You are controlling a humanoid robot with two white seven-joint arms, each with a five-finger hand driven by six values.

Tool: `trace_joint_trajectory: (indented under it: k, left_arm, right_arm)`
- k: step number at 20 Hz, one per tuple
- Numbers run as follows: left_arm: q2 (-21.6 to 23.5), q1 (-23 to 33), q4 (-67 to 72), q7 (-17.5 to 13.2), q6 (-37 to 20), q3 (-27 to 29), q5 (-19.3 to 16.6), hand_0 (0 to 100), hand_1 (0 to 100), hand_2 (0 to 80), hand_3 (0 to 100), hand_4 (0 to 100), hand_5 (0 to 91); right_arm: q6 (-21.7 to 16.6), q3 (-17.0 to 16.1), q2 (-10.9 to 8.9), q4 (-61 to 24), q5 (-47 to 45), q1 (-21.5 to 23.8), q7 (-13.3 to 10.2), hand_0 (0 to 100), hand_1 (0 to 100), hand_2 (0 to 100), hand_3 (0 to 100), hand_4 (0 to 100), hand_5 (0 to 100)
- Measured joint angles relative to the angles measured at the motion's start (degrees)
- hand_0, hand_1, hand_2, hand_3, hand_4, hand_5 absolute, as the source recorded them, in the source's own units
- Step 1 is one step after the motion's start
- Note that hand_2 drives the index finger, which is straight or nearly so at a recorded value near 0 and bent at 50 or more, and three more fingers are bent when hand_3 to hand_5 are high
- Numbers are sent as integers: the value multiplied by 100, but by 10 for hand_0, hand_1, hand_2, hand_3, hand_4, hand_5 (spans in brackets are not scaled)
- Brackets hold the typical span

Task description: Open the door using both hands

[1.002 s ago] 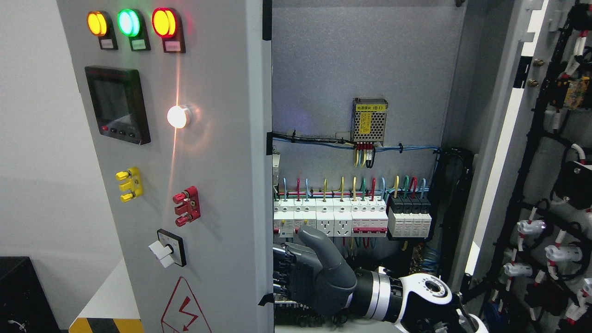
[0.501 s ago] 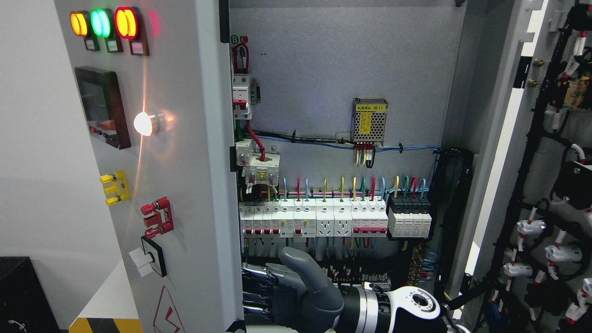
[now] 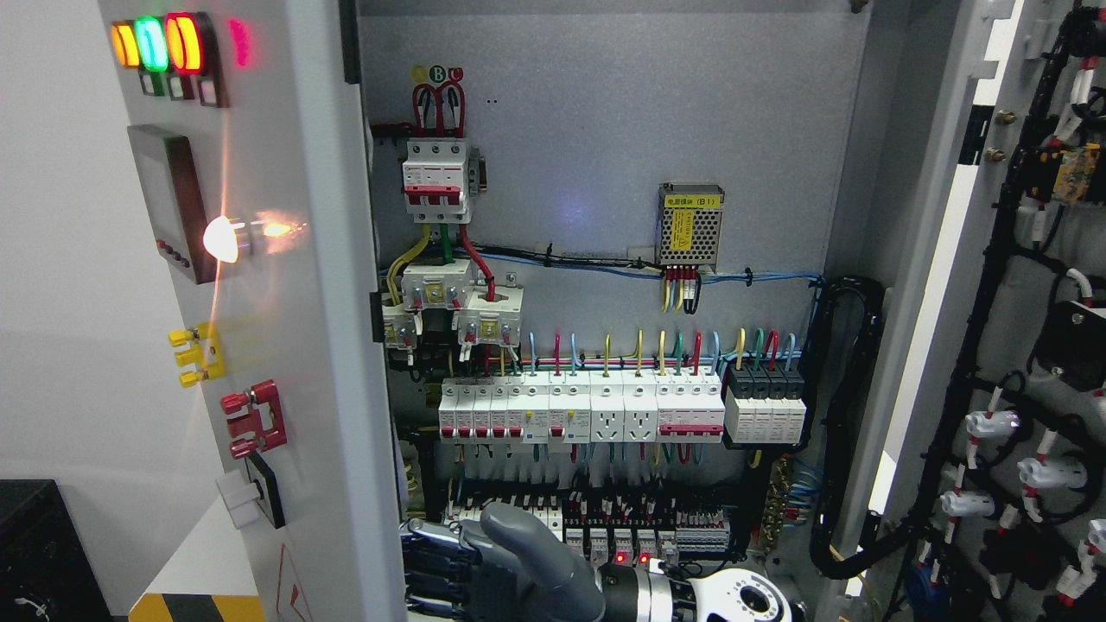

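The grey left door [image 3: 285,345] of the electrical cabinet stands swung well outward, and I see its front face at a steep angle, with lit lamps [image 3: 151,43] and switches on it. My right hand [image 3: 471,570] comes in from the bottom right. It sits low inside the cabinet with the thumb up, and its fingers [image 3: 428,574] are stretched out against the door's inner edge, holding nothing. The right door [image 3: 1020,345] is fully swung out, showing its wired inner side. My left hand is out of view.
Inside, the back panel [image 3: 605,130] carries a row of white breakers [image 3: 605,415], a main breaker [image 3: 436,177] and a small power supply [image 3: 689,225]. A black box [image 3: 34,553] and a yellow-black striped edge [image 3: 194,607] sit at the lower left.
The left door has swung further out to the left, uncovering the main breaker and more of the breaker row. My right hand moved left and down along with the door's edge.
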Motion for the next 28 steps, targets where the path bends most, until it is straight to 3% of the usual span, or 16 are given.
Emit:
trace_joint_trajectory:
  k: [5,11,16,28]
  left_arm:
    - [0,0,0,0,0,0,0,0,0,0,0,0,0]
    - [0,0,0,0,0,0,0,0,0,0,0,0,0]
    - [0,0,0,0,0,0,0,0,0,0,0,0,0]
    - [0,0,0,0,0,0,0,0,0,0,0,0,0]
  right_arm:
    - [-5,297,102,-37,20,40,-17,0,0,0,0,0,0]
    - [14,595,187,52,47,64,-326,0,0,0,0,0,0]
    - [19,814,366,148,248,74,-492,0,0,0,0,0,0]
    - [37,1216,838,482,658,77,-532,0,0,0,0,0,0]
